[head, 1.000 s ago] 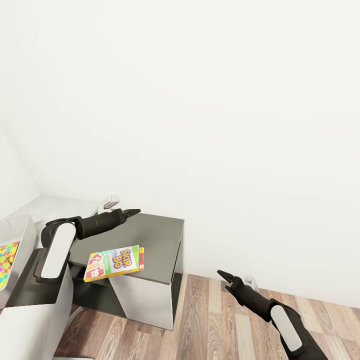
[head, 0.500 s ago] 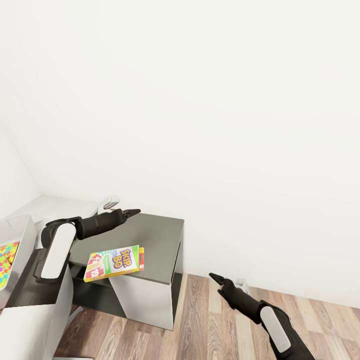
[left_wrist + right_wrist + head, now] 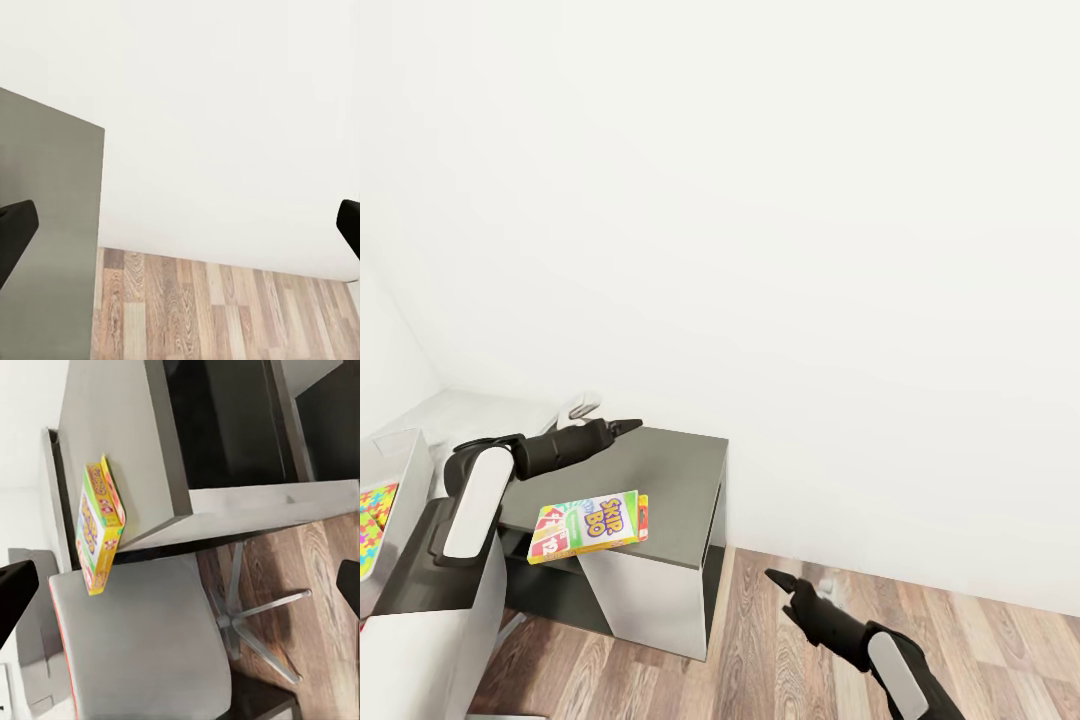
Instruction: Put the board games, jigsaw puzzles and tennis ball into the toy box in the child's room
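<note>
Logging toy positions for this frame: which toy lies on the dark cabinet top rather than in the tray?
The yellow-green Skip-Bo board game, overhanging the dark cabinet top's front edge. The jigsaw puzzle, a multicoloured interlocking pattern, sits inside the grey toy box at the head view's left edge.

Yellow-green board game (image 3: 588, 525) (big lettering), dark-grey cabinet top (image 3: 670, 480), multicoloured jigsaw puzzle (image 3: 374, 528), wood-plank floor (image 3: 780, 650).

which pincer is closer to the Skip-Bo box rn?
Left. The left pincer hovers over the dark cabinet top just beyond the Skip-Bo box; the right pincer hangs off over the floor.
</note>
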Tool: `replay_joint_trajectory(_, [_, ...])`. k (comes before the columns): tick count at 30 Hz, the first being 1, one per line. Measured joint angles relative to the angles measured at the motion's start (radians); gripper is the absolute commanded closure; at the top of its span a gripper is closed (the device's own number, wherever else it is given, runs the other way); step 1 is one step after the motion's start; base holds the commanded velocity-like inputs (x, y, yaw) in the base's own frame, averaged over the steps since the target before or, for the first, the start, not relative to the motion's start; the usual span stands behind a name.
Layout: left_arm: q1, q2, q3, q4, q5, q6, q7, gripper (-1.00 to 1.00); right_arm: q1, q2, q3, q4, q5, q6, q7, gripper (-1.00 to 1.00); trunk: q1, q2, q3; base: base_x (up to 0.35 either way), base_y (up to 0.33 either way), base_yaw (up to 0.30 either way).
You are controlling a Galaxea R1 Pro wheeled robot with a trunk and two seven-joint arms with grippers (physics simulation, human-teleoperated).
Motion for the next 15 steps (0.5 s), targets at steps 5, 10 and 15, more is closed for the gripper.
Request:
replay_joint_trajectory(5, [0.000, 0.000, 0.001, 0.000, 0.000, 0.000, 0.000, -1.00, 0.001, 0.001, 0.064, 0.004, 0.002, -0.008, -0.003, -1.00, 0.000, 0.000, 0.000, -0.041, 0.016, 0.000])
replay_joint_trajectory(10, [0.000, 0.000, 0.002, 0.000, 0.000, 0.000, 0.000, -1.00, 0.001, 0.005, 0.093, 0.004, 0.001, -0.027, -0.003, -1.00, 0.000, 0.000, 0.000, -0.077, 0.039, 0.000])
replay_joint_trajectory(15, [0.000, 0.000, 0.002, 0.000, 0.000, 0.000, 0.000, -1.00, 0.001, 0.014, 0.114, 0.005, 0.002, -0.046, -0.002, -1.00, 0.000, 0.000, 0.000, -0.016, 0.008, 0.000])
